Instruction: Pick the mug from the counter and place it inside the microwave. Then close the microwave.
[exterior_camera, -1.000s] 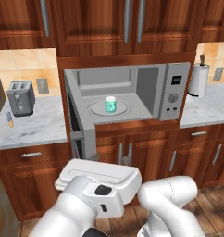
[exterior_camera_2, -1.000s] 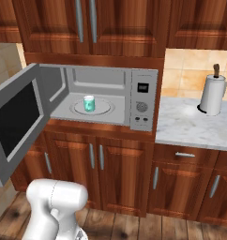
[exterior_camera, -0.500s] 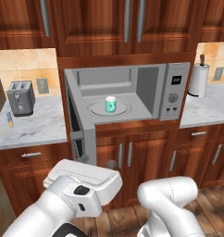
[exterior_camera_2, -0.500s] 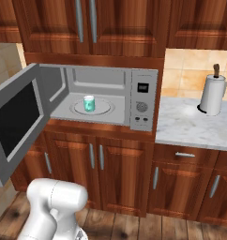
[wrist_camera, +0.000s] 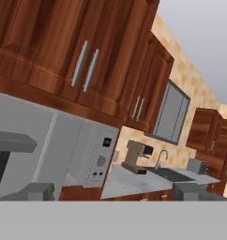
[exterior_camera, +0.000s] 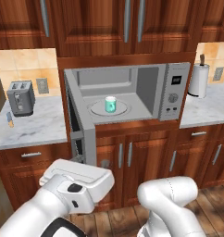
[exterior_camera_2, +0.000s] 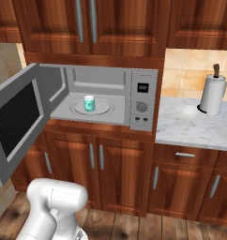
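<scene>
the wooden cabinets span the wall above and below, dark red-brown with metal handles. set into them, the microwave stands with its door swung wide to the left, dark window facing out in the right base view, and its button panel with dial on the right side. the marble counter runs to the right of the microwave, and another stretch lies to its left. on the left stretch a grey toaster stands near the wall; on the right one a paper towel roll stands upright on its holder. inside the microwave, the white turntable plate carries the mug, upright and roughly centred, free of any grip. the gripper shows in the hand view, its two fingers set wide apart with nothing between them, well away from the mug.
</scene>
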Robot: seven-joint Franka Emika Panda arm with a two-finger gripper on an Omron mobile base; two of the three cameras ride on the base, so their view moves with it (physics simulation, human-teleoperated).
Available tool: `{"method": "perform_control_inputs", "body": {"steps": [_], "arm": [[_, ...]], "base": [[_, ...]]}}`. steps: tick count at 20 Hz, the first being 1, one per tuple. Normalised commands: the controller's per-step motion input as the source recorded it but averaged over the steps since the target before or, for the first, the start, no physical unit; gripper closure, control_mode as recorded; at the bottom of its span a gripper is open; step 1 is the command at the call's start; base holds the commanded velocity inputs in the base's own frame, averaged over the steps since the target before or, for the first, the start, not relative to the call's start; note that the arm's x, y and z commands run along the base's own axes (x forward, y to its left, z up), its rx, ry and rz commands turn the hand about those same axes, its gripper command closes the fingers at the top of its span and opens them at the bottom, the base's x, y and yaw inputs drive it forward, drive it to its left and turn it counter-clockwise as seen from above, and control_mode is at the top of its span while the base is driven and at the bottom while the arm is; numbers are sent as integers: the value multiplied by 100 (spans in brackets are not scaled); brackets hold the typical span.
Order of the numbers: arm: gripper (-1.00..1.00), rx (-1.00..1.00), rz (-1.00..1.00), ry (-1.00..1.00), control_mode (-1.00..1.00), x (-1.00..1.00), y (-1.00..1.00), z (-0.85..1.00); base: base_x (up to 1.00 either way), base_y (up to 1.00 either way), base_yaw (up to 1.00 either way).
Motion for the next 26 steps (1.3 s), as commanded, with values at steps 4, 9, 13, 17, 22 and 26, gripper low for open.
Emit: {"method": "perform_control_inputs", "body": {"steps": [4,9,13,17,22,26], "arm": [[-100,0,0,0,-100,18,21,-29],[-100,0,0,0,-100,20,21,-30],[-100,0,0,2,-100,30,17,-31],[-100,0,0,0,-100,23,23,-30],[-100,0,0,2,-100,25,27,-27],[-100,0,-6,0,-100,28,4,-14]], "base": [[0,0,0],[0,0,0],[0,0,0],[0,0,0],[0,0,0],[0,0,0]]}}
